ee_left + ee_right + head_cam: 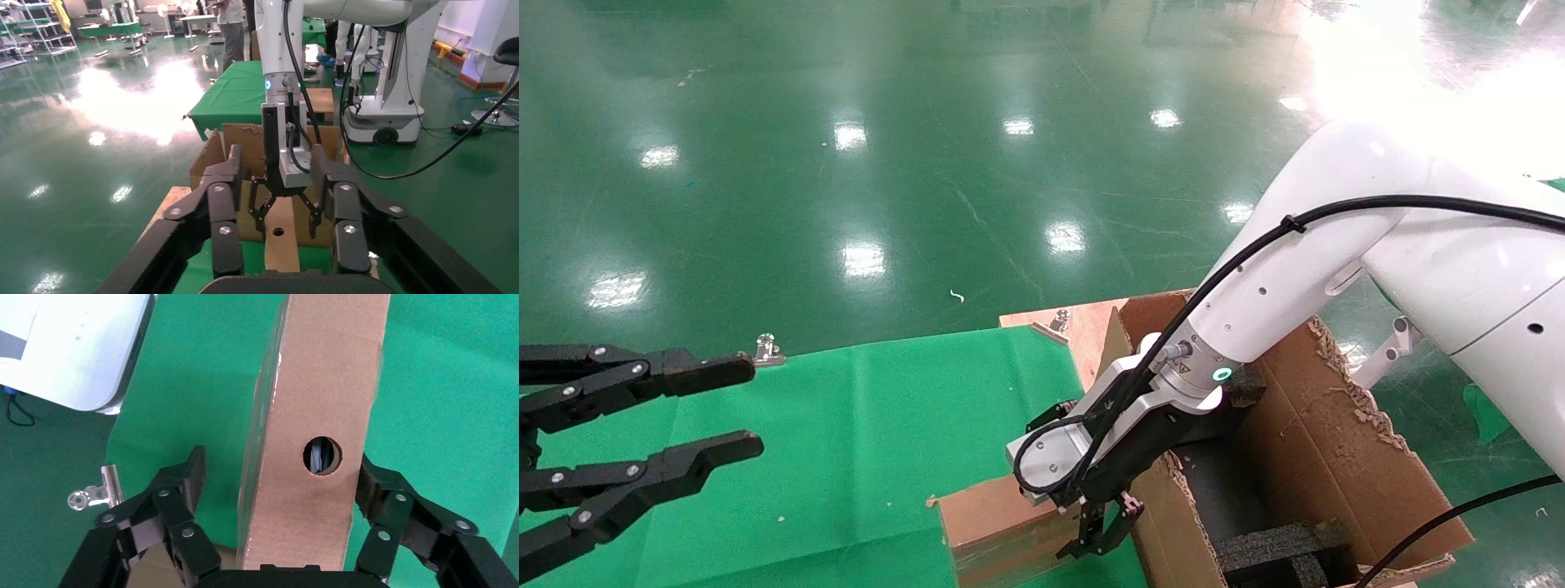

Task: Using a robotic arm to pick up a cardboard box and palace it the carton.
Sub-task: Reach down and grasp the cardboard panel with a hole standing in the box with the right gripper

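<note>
The white robotic arm's right gripper [1099, 531] hangs open over the cardboard box [993, 514], a small flat brown box standing on edge on the green cloth beside the carton [1336, 441]. In the right wrist view the open gripper [280, 468] straddles the box [318, 373] near its round hole [322, 456]. One finger lies close against the box and the other stands apart from it. The left wrist view shows that gripper [284, 217] above the box [281, 257], with the carton [242, 138] behind.
My all-black left gripper [756, 408] hovers open and empty over the green-clothed table [846, 457] at the left. Black foam blocks [1279, 543] lie inside the carton. Binder clips [767, 349] hold the cloth at the table's far edge. A wooden board [1083, 327] shows beside the carton.
</note>
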